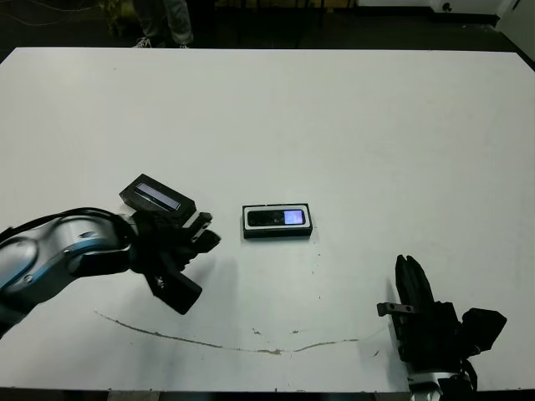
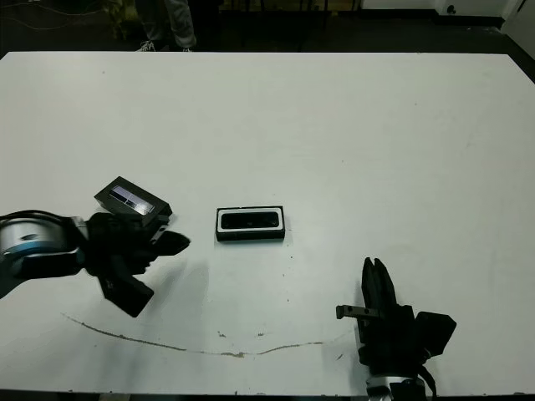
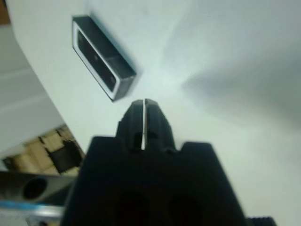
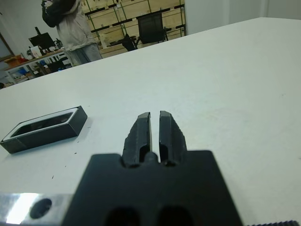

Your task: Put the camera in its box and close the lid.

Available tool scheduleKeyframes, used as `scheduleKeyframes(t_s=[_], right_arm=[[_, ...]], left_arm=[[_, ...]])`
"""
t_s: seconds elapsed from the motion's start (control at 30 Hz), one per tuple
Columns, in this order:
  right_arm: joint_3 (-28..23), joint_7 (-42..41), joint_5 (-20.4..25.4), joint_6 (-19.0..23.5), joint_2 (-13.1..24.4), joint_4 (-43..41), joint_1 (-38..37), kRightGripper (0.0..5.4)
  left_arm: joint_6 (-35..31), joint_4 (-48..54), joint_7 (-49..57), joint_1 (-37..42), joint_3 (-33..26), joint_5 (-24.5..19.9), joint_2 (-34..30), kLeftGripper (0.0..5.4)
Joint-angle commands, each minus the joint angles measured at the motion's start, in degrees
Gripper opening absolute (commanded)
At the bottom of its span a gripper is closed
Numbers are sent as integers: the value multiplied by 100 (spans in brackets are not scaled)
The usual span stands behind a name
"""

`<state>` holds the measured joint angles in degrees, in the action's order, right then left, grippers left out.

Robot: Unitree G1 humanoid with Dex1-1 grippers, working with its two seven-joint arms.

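**Operator:** Where are the task's things right now?

**Observer:** Your box (image 1: pixel 277 221) sits flat near the middle of the white tabletop (image 1: pixel 334 125), long side running left to right. The camera (image 1: pixel 279 218) already lies inside it, bluish screen facing up toward the right end, with the white lining showing as a border around it. The lid (image 1: pixel 156 197) is not on the box; it is off to the box's left, turned at an angle, with its grey window strip facing up.

**Operator:** What about my left gripper?

**Observer:** Your left gripper (image 3: pixel 143 106) is down by the lid, between it and the box. In the left wrist view its two fingers (image 3: pixel 136 117) are pressed nearly together with only a thin slit between them, and nothing is in that slit. The lid lies flat on the tabletop, partly hidden behind the gripper.

**Operator:** And the right one?

**Observer:** Your right gripper (image 4: pixel 154 117) is near the table's front edge, well apart from the box, to its right. Its fingers (image 4: pixel 142 129) are closed down to a narrow gap and hold nothing. A person (image 4: pixel 66 28) stands beyond the far end of the table.
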<state>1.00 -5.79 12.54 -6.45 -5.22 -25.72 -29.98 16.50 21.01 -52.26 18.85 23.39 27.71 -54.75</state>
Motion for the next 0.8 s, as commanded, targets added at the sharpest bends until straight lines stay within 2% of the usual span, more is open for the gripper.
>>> scheduleKeyframes(t_s=[0.03, 0.1, 0.23, 0.37, 0.47, 0.53, 0.6, 0.7, 0.8], right_arm=[[-82, 9, 17, 95, 122, 16, -89, 0], [-126, -44, 84, 90, 140, 51, -66, 0], [-165, -53, 72, 104, 134, 48, -52, 0], [-154, -17, 86, 279, 127, -78, -74, 0], [-188, -58, 142, 300, 130, -73, -20, 0], [-203, -64, 88, 227, 134, -21, 10, 0], [-202, -106, 78, 92, 115, 72, 34, 0], [-180, -145, 137, 81, 87, 115, 29, 0], [-135, -17, -2, 230, 88, -44, -53, 0]], left_arm=[[-157, 162, -245, -442, -171, -271, -101, 2], [-206, 305, -322, -576, -249, -425, -45, 2], [-754, 954, -276, -411, -655, -777, 287, 2], [-1186, 1290, -49, 137, -1265, -1494, 695, 2], [-1918, 1276, -411, 931, -1590, -2011, 542, 2], [-2141, 1030, -731, 1466, -1588, -1966, 288, 22], [-2052, 597, -956, 1877, -1478, -1816, 102, 61], [-1577, -263, -1174, 2347, -1153, -1435, -42, 130], [-1216, -1119, -1406, 2741, -751, -996, -39, 202]])
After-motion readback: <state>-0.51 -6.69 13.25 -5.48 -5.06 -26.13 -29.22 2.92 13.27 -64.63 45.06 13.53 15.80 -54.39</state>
